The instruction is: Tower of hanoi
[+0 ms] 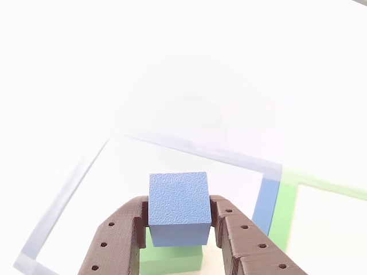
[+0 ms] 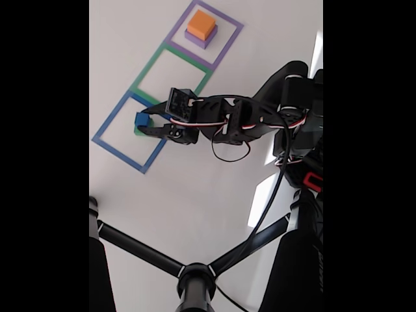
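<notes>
Clamped between the brown printed gripper (image 1: 179,229) fingers, a small blue plastic cube (image 1: 178,206) sits atop a green block (image 1: 172,260) inside the blue taped square (image 2: 127,135). Rightward on the glossy white table (image 2: 195,208) lie a green square (image 2: 172,73) and a purple square (image 2: 203,31) holding an orange cube (image 2: 201,24) on a purple block (image 2: 198,39). No writing is legible.

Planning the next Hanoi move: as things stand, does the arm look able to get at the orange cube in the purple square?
Probably not straight away: the pincer is shut on the blue cube, above the green block. The orange cube itself sits uncovered on the purple block, with nothing around it.
</notes>
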### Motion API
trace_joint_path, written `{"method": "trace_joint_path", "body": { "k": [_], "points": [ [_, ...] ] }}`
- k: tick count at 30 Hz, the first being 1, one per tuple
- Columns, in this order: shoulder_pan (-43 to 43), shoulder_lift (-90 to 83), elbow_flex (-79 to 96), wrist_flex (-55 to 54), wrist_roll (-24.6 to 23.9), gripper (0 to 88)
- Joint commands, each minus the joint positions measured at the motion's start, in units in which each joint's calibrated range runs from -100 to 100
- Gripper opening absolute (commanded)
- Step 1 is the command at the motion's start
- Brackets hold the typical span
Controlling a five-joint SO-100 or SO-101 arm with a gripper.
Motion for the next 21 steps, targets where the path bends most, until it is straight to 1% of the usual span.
{"method": "trace_joint_path", "body": {
  "k": [1, 3, 5, 10, 12, 16, 21],
  "points": [
    [0.57, 0.05, -1.70, -1.52, 0.59, 6.7],
    [0.86, 0.30, -1.70, -1.60, 0.59, 7.9],
    [0.95, 0.46, -1.70, -1.68, 0.59, 10.9],
    [0.86, 0.46, -1.24, -1.85, 0.59, 12.9],
    [0.86, 0.46, -1.24, -2.09, 0.59, 15.4],
    [0.86, 0.54, -1.24, -2.74, 0.59, 24.0],
    [0.67, 0.13, -1.70, -3.47, 0.59, 27.3]
  ]
}}
